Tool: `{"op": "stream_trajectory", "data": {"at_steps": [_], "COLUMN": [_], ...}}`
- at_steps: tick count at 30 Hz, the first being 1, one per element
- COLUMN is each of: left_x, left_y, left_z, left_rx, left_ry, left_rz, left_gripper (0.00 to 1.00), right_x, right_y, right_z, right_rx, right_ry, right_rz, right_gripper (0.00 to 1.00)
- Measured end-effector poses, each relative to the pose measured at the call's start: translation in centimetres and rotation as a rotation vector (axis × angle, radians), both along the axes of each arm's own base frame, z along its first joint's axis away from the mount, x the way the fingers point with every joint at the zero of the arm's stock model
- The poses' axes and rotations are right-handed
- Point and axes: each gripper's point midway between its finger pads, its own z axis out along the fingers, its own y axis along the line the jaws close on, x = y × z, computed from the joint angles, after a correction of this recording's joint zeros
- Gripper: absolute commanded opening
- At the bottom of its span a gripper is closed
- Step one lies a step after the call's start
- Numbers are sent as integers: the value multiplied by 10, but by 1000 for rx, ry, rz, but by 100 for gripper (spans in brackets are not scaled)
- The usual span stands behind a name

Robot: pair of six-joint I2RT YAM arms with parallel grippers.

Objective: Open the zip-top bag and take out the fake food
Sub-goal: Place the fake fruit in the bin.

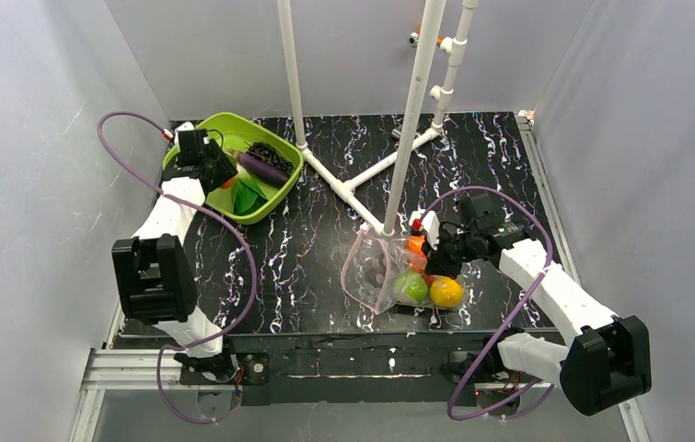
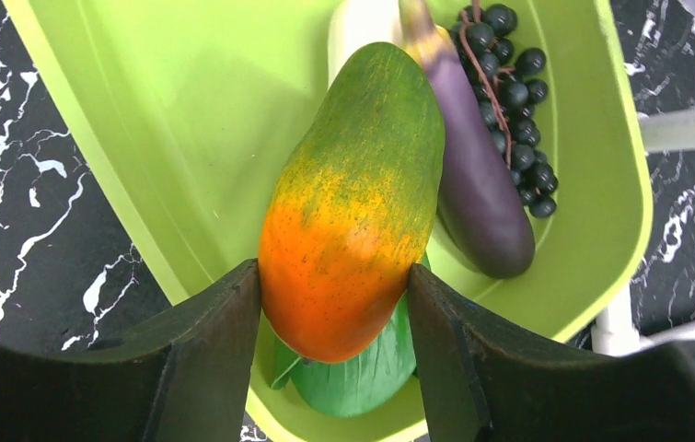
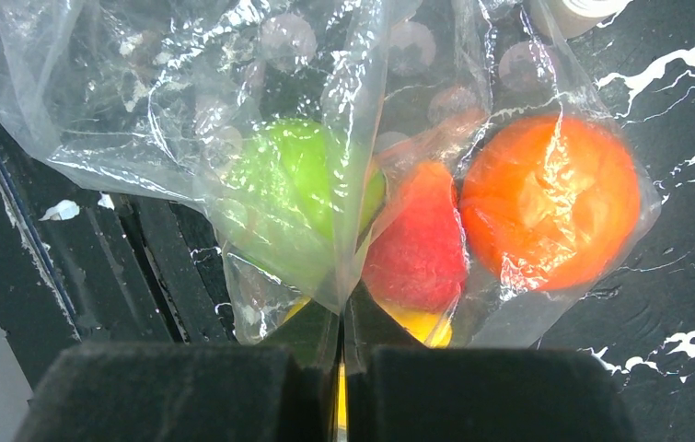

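Left fingers [image 2: 224, 331] are clamped on a mango [image 2: 362, 175], one of the fake food pcs, over the lime-green tray [image 2: 178, 129] at the far-left of the worktop [image 1: 306, 249]. Mango's long axis runs away from the wrist cam: orange end sits betw. the fingers, green end points out over the tray. Also in the tray: purple eggplant [image 2: 481, 193] lying roughly parallel to the mango, dark grapes [image 2: 514, 92] just beside it, and a green leaf [image 2: 353, 387] under the mango, mostly hidden.

Right fingers [image 3: 297, 378] are pressed together, pinching a fold of the zip-top bag [image 3: 141, 110]. Bag lies near the front edge, center-right, at the foot of the white pipe frame [image 1: 412, 110]. In top view its pink-edged mouth loops toward the left, filled end toward the right arm. Inside: green apple [image 3: 297, 193], red piece [image 3: 417, 249], orange [image 3: 546, 198], plus a yellow bit [image 3: 417, 324] partly cut off by the fingers. Glare on the film blurs outlines; can't tell if the mouth is fully unzipped.
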Motion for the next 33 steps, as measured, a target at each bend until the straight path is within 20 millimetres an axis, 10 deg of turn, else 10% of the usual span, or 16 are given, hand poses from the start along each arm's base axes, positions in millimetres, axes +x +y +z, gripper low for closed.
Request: {"op": "stream_trajectory", "data": {"at_steps": [18, 33], "left_x": [6, -4], "left_y": [22, 3], "left_z": [-15, 5], "left_rx": [45, -47], "left_ry": [96, 8], "left_rz": [140, 42], "left_gripper": [95, 98], "right_x": [0, 1], "right_y": [0, -1], "right_z": [0, 1], "right_rx": [4, 13], "right_ry": [2, 6], "right_rz": [-3, -7], "right_gripper": [1, 1]}}
